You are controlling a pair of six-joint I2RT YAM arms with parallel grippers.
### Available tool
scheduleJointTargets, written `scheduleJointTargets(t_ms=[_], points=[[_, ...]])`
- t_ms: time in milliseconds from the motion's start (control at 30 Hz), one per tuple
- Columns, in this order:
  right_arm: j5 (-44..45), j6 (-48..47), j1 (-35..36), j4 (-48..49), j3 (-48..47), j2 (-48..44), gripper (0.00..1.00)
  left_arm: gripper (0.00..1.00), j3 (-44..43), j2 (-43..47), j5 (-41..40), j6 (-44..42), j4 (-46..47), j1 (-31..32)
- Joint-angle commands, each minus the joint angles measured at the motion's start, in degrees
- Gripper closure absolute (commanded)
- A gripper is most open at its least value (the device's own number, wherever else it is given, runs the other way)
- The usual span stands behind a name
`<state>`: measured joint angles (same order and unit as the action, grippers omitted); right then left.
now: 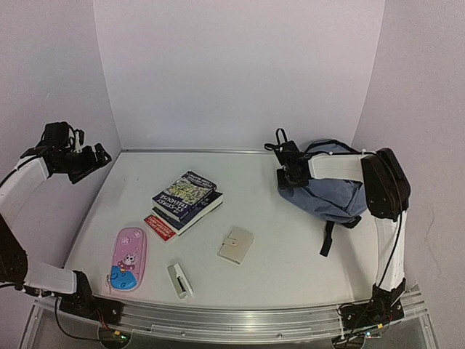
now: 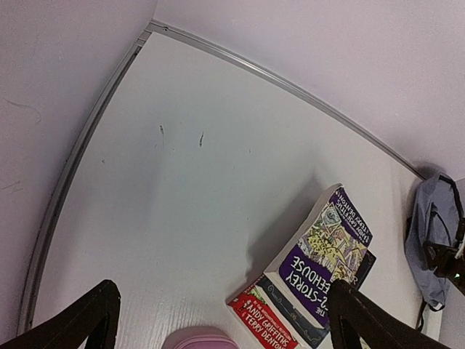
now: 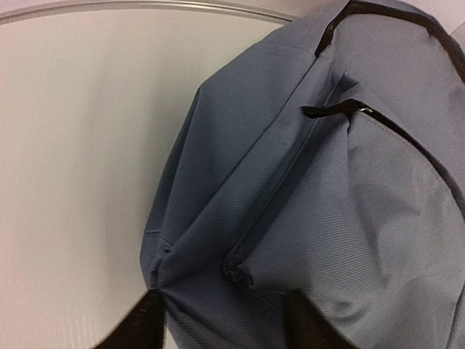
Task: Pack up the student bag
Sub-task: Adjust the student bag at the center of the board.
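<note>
The white table is carrying the slate-blue student bag near its far right corner, and a stack of books is lying left of centre. Along the near edge, a pink pencil case, a small white block and a beige wallet are lying apart.

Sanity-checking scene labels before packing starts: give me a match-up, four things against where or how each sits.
1 student bag
2 pink pencil case
3 book stack
4 left claw

A open, raised above the table, far left
B near-left corner of the table
C far right of the table
D mid-table, left of centre

Pairs: 1-C, 2-B, 3-D, 4-A
</note>
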<state>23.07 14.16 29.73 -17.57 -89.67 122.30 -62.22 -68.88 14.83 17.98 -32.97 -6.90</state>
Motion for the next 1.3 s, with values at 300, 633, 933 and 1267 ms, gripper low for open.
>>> scheduleJointTargets(t_ms=[300,633,933,1267], points=[[-10.8,-3.8,3.9,-0.9,10.7,-10.6,1.0,0.0,-1.0,-2.1,0.0,0.4,-0.1,0.1],[-20.1,9.2,8.6,-8.6,30.3,-40.0,0.62,0.0,-1.0,-3.0,-0.3,0.2,-0.1,0.2],[-5.9,15.6,8.6,-11.7,19.5,-42.5,0.04,0.0,-1.1,-2.2,0.1,0.5,-0.2,0.2],[7.7,20.7,8.6,-8.6,5.6,-20.9,0.08,0.0,-0.5,-0.4,-1.9,0.2,0.0,0.2]])
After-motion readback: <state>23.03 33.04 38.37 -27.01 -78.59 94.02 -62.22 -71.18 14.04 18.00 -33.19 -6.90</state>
